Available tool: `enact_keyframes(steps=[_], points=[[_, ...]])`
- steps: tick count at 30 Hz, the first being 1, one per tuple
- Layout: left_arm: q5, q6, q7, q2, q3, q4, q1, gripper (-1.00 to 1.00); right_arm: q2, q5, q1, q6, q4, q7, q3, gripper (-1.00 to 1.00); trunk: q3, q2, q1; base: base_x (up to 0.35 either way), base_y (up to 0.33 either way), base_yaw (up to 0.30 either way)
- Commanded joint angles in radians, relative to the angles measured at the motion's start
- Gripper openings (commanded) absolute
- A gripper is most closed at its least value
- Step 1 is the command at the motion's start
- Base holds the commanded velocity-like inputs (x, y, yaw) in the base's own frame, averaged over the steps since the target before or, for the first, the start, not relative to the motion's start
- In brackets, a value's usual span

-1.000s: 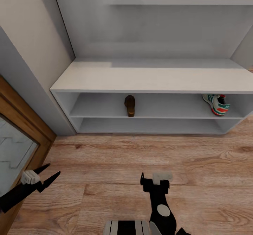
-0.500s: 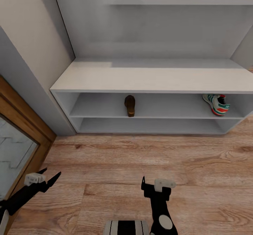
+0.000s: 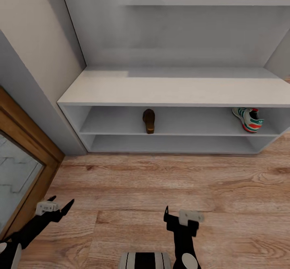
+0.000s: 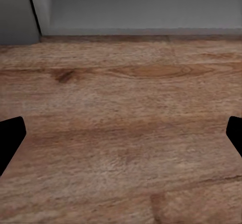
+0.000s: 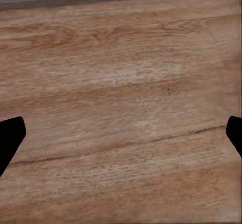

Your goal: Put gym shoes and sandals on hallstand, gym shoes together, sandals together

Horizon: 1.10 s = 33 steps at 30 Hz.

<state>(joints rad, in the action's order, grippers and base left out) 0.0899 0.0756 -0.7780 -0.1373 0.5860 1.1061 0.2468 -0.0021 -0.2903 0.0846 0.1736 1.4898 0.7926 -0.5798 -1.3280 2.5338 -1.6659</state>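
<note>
One cream sneaker (image 3: 248, 119), green-striped, orange-red heel.

Black arms, pale grey blocks at each wrist, pointed black fingers (image 3: 66, 205); a black-and-white striped trunk (image 3: 145, 260) below.

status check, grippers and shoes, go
Left gripper open, right gripper open, both empty. One sandal and one gym shoe on hallstand, far apart.

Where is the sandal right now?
In the head view, the sandal sits on the hallstand's upper shelf tier, left of centre, well apart from the gym shoe at the right end.
</note>
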Motion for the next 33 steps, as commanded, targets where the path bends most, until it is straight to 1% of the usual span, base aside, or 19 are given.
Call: enact_keyframes(steps=[1, 2, 3, 4, 6, 7, 8, 9, 10, 11, 12, 13, 15, 18, 19, 21, 29, 33], points=[[0.026, 0.012, 0.004, 0.01, 0.002, -0.001, 0.0, 1.0, 0.001, -0.002, -0.001, -0.003, 0.0, 0.016, -0.003, 1.0, -0.001, 0.0, 0.0, 0.0, 0.0, 0.0], [0.026, 0.012, 0.004, 0.01, 0.002, -0.001, 0.0, 1.0, 0.001, -0.002, -0.001, -0.003, 0.0, 0.016, -0.003, 1.0, -0.001, 0.0, 0.0, 0.0, 0.0, 0.0], [0.045, 0.016, 0.013, 0.019, 0.002, -0.002, 0.0, 1.0, 0.001, -0.002, -0.003, -0.015, -0.001, 0.025, -0.004, 1.0, -0.001, 0.0, 0.0, 0.0, 0.0, 0.0], [0.045, 0.016, 0.013, 0.019, 0.002, -0.002, 0.0, 1.0, 0.001, -0.002, -0.003, -0.015, -0.001, 0.025, -0.004, 1.0, -0.001, 0.0, 0.0, 0.0, 0.0, 0.0], [0.087, 0.021, 0.036, 0.04, 0.003, -0.004, 0.0, 1.0, 0.003, -0.002, -0.006, -0.036, -0.002, 0.044, -0.006, 1.0, -0.001, 0.0, 0.0, 0.0, 0.0, 0.0], [0.087, 0.021, 0.036, 0.04, 0.003, -0.004, 0.0, 1.0, 0.003, -0.002, -0.006, -0.036, -0.002, 0.044, -0.006, 1.0, -0.001, 0.0, 0.0, 0.0, 0.0, 0.0], [0.106, 0.023, 0.046, 0.052, 0.003, -0.005, 0.0, 1.0, 0.004, -0.002, -0.007, -0.044, -0.003, 0.054, -0.008, 1.0, -0.001, 0.0, 0.0, 0.0, 0.0, 0.0], [0.106, 0.023, 0.046, 0.052, 0.003, -0.005, 0.0, 1.0, 0.004, -0.002, -0.007, -0.044, -0.003, 0.054, -0.008, 1.0, -0.001, 0.0, 0.0, 0.0, 0.0, 0.0], [0.123, 0.024, 0.053, 0.062, 0.004, -0.005, 0.0, 1.0, 0.004, -0.002, -0.008, -0.05, -0.003, 0.067, -0.009, 1.0, -0.001, 0.0, 0.0, 0.0, 0.0, 0.0], [0.123, 0.024, 0.053, 0.062, 0.004, -0.005, 0.0, 1.0, 0.004, -0.002, -0.008, -0.05, -0.003, 0.067, -0.009, 1.0, -0.001, 0.0, 0.0, 0.0, 0.0, 0.0], [0.137, 0.025, 0.059, 0.071, 0.004, -0.005, -0.001, 1.0, 0.006, -0.002, -0.008, -0.056, -0.004, 0.082, -0.01, 1.0, -0.001, 0.0, 0.0, 0.0, 0.0, 0.0], [0.137, 0.025, 0.059, 0.071, 0.004, -0.005, -0.001, 1.0, 0.006, -0.002, -0.008, -0.056, -0.004, 0.082, -0.01, 1.0, -0.001, 0.0, 0.0, 0.0, 0.0, 0.0], [0.155, 0.026, 0.061, 0.084, 0.005, -0.006, -0.004, 1.0, 0.007, -0.003, -0.009, -0.064, -0.004, 0.116, -0.015, 1.0, -0.001, 0.0, 0.0, 0.0, 0.0, 0.0], [0.161, 0.027, 0.058, 0.088, 0.005, -0.006, -0.006, 1.0, 0.007, -0.002, -0.01, -0.067, -0.004, 0.133, -0.02, 1.0, -0.001, 0.0, 0.0, 0.0, 0.0, 0.0], [0.173, 0.035, 0.043, 0.098, 0.005, -0.007, -0.013, 1.0, 0.005, -0.002, -0.01, -0.074, -0.004, 0.172, -0.045, 1.0, -0.001, 0.0, 0.0, 0.0, 0.0, -0.067], [0.177, 0.038, 0.036, 0.102, 0.006, -0.007, -0.015, 1.0, 0.002, -0.002, -0.01, -0.078, -0.005, 0.188, -0.058, 1.0, -0.001, 0.0, 0.0, 0.0, 0.0, -0.124], [0.18, 0.062, 0.035, 0.107, 0.008, -0.023, -0.018, 1.0, -0.003, -0.004, -0.011, -0.083, -0.005, 0.205, -0.072, 1.0, -0.001, 0.0, 0.0, 0.0, 0.0, -0.192], [0.185, 0.097, 0.036, 0.11, 0.006, -0.04, -0.019, 1.0, -0.004, -0.005, -0.012, -0.099, -0.006, 0.211, -0.076, 1.0, -0.001, 0.0, 0.0, 0.0, 0.0, -0.245]])
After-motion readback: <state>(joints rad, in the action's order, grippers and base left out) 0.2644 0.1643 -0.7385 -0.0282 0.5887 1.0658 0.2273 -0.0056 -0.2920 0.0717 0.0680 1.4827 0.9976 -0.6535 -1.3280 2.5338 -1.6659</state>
